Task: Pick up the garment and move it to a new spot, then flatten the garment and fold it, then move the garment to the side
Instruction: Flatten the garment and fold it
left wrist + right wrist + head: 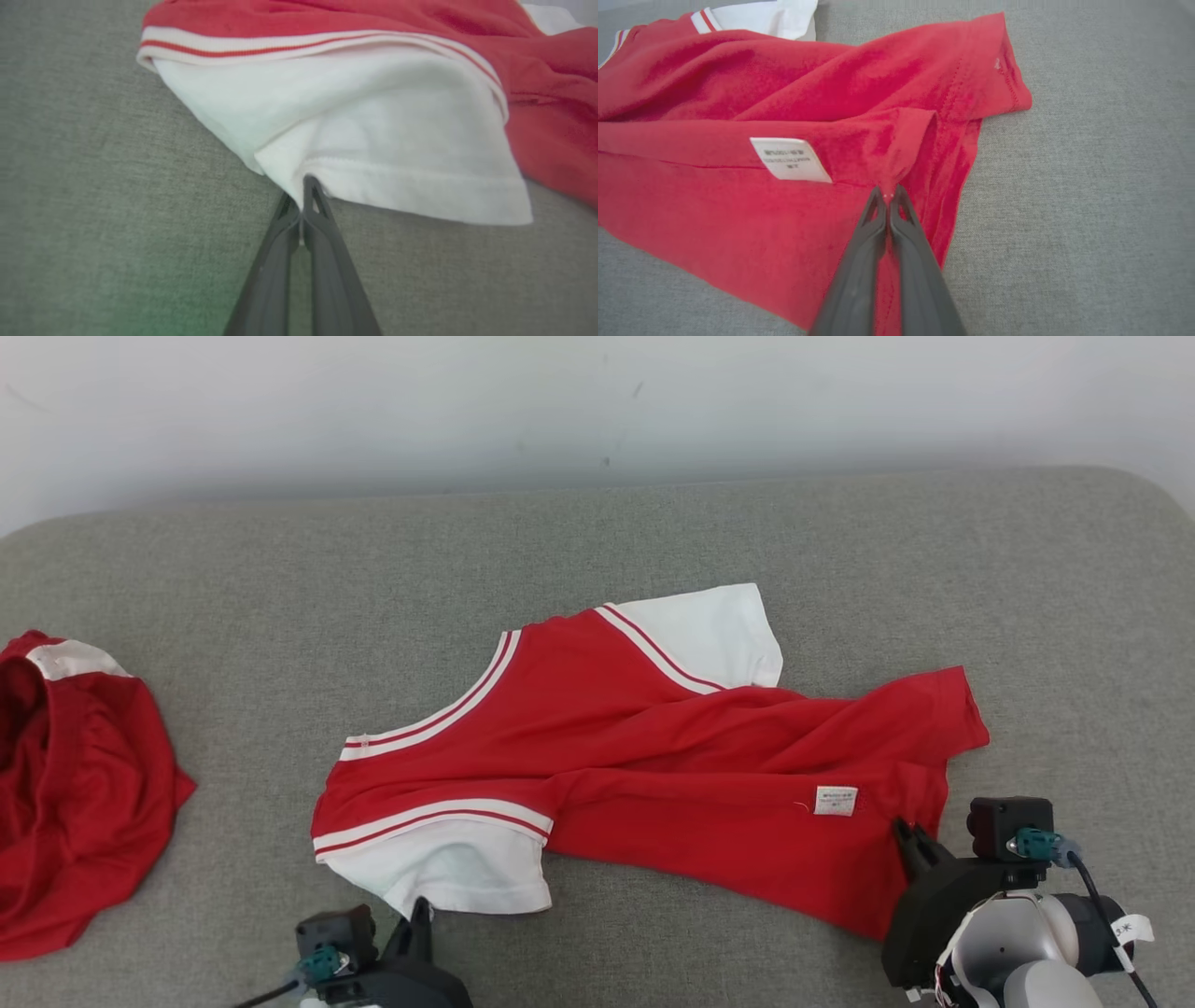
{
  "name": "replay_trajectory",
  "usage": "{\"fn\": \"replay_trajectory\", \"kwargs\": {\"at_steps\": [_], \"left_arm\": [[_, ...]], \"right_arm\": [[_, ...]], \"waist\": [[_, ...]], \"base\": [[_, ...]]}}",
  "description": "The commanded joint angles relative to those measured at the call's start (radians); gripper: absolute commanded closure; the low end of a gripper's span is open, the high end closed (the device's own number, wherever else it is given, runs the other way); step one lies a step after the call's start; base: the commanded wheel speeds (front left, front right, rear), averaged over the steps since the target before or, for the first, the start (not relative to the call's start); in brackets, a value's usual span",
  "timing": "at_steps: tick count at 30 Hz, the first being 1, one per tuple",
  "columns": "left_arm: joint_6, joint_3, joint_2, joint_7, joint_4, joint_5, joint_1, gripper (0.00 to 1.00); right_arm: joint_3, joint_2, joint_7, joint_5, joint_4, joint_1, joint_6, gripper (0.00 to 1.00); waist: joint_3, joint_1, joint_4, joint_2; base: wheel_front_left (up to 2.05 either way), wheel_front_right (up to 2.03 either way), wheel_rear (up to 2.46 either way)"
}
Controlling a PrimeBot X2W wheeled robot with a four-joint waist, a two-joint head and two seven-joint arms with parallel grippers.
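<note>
Left tool (420,907) and right tool (904,833), each with its two dark fingers pressed together on cloth. In the left wrist view the left tool (301,198) clamps the hem corner of the near white sleeve (373,140). In the right wrist view the right tool (888,195) clamps a small gathered pinch of red cloth just beside the white sewn-in label (789,158).

Both grips are on the red short-sleeved knit shirt (653,747), which has white sleeves and red-and-white striped trim. It lies near the middle of the grey fabric-covered bench (280,597), toward the front edge, with its neckline to the robot's left and its hem to the right. The body is creased and one long fold laps over itself; the far sleeve lies flat.

A second red garment (75,793) sits in a crumpled heap at the bench's left end, well apart from the shirt. A pale wall (597,401) stands behind.

Step in hand, as judged: the two-point grasp that opens the pick-up, since the shirt rests fully on the bench. The next move calls for both arms to rise together and keep their spacing, so the cloth hangs between the grips. The right grip, on a mere pinch, looks the likelier to slip.
</note>
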Motion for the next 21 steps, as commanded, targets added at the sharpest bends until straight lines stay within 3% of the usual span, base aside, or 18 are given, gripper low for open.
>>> {"fn": "replay_trajectory", "kwargs": {"at_steps": [1, 6, 10, 14, 21], "left_arm": [[0.007, 0.013, 0.015, -0.014, -0.005, -0.009, -0.009, 1.00], [0.002, 0.061, 0.016, -0.081, -0.091, -0.037, -0.019, 1.00], [-0.029, 0.101, 0.018, -0.114, -0.181, -0.087, -0.043, 1.00], [-0.059, 0.132, 0.023, -0.107, -0.279, -0.134, -0.080, 1.00], [-0.082, 0.192, 0.063, -0.056, -0.432, -0.197, -0.193, 1.00]], "right_arm": [[0.003, 0.001, -0.011, 0.001, -0.012, 0.008, -0.002, 1.00], [0.012, 0.001, -0.038, 0.009, -0.071, 0.013, -0.002, 1.00], [0.016, 0.001, -0.063, 0.013, -0.143, -0.009, -0.002, 1.00], [0.020, 0.001, -0.071, 0.015, -0.220, -0.039, -0.002, 1.00], [0.029, -0.074, -0.048, 0.038, -0.324, -0.133, -0.002, 1.00]], "waist": [[-0.004, -0.0001, -0.001, -0.0001], [-0.017, -0.0001, -0.010, -0.0001], [-0.032, -0.0001, -0.015, -0.0001], [-0.049, -0.0001, -0.023, -0.0001], [-0.064, -0.0001, -0.045, -0.0001]], "base": [[0.00, 0.00, 0.00], [0.00, 0.00, 0.00], [0.00, 0.00, 0.00], [0.00, 0.00, 0.00], [0.00, 0.00, 0.00]]}}
